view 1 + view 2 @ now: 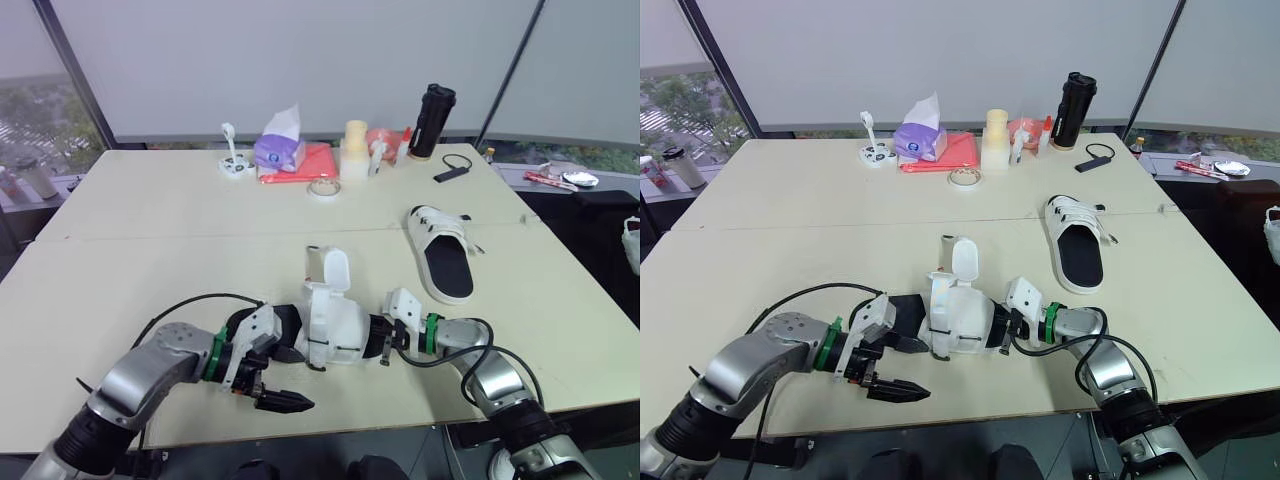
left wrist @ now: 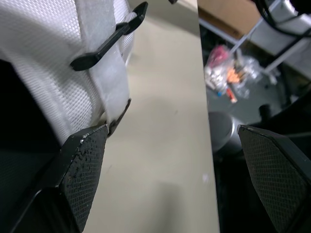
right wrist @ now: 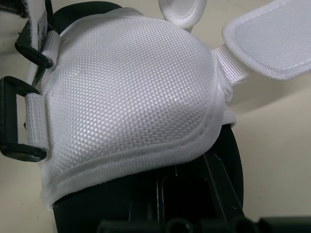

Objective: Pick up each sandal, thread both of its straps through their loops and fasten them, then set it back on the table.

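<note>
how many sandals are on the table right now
2. The near sandal lies by the table's front edge between the left tool and right tool, straps unfastened. The far sandal lies farther back on the robot's right, apart from both.

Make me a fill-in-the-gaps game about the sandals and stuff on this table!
Counting the near sandal and the far sandal, the table holds ___ sandals.
The tissue box is ___.
The left gripper beside the near sandal is ___.
The tall bottle is ___.
Missing words: two, purple, open, black.

Two sandals; one black bottle; one tissue box; one tape roll.
</note>
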You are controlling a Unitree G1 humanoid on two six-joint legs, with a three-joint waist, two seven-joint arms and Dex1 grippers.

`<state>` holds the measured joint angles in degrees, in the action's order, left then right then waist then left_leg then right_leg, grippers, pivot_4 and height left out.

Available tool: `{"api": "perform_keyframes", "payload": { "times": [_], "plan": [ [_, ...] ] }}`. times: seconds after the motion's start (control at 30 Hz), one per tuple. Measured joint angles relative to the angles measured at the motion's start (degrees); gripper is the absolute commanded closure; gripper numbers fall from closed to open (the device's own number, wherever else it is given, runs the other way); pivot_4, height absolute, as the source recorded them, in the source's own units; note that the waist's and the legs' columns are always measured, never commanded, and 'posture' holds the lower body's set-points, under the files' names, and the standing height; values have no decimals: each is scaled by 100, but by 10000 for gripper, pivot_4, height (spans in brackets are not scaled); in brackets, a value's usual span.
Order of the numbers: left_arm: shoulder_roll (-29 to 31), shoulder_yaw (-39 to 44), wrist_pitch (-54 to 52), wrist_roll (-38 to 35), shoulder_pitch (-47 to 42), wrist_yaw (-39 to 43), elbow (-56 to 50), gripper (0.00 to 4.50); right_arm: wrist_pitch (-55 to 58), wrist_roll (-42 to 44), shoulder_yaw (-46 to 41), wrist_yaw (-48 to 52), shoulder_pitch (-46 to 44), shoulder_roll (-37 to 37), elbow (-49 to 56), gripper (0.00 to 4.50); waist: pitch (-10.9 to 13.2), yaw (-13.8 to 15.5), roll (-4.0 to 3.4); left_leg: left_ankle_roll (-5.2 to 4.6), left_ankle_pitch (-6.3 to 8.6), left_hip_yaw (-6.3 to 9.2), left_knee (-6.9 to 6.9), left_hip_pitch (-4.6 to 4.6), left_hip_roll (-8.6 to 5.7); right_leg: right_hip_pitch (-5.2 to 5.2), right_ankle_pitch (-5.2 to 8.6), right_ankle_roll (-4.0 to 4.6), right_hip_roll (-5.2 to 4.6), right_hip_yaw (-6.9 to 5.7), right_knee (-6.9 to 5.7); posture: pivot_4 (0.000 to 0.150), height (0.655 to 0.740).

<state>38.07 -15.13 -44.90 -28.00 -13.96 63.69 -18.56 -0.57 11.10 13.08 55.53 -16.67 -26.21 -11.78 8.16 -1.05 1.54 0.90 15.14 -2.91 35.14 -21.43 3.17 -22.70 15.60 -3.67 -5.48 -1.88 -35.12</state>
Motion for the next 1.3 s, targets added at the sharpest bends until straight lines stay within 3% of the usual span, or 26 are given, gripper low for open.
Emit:
{"api": "perform_keyframes", "payload": {
  "times": [0.23,0.53,0.7,0.87,1.3],
  "plan": [
    [-351,-124,-222,-22,-174,-76,180,636,0,-12,-58,-59,59,-2,21,45000,-1,29,2,0,0,1,1,-1,-7,1,-5,9,-6,-2,7,1500,7400],
    [-291,-101,-348,-179,-186,-79,197,636,0,-14,-48,-103,72,42,47,45000,0,12,4,1,0,4,-1,-2,-9,-6,-5,9,-7,-3,8,1500,7400],
    [-3,410,-592,-477,301,-321,-82,636,0,-14,-28,-104,92,67,108,45000,0,-6,4,21,12,8,-9,-2,-8,-26,-5,8,-6,-6,8,1500,7400],
    [-220,706,-362,-513,827,-819,-249,636,0,-16,-34,-117,92,77,103,45000,1,13,7,25,15,8,-9,-3,-8,-32,-7,11,-9,-6,8,1500,7400],
    [-748,723,-41,-498,1080,-1373,-179,636,-1,-19,-53,-117,57,76,54,45000,1,30,6,33,19,7,-7,-3,-11,-40,-8,13,-13,-6,10,1500,7400]
  ]
}}
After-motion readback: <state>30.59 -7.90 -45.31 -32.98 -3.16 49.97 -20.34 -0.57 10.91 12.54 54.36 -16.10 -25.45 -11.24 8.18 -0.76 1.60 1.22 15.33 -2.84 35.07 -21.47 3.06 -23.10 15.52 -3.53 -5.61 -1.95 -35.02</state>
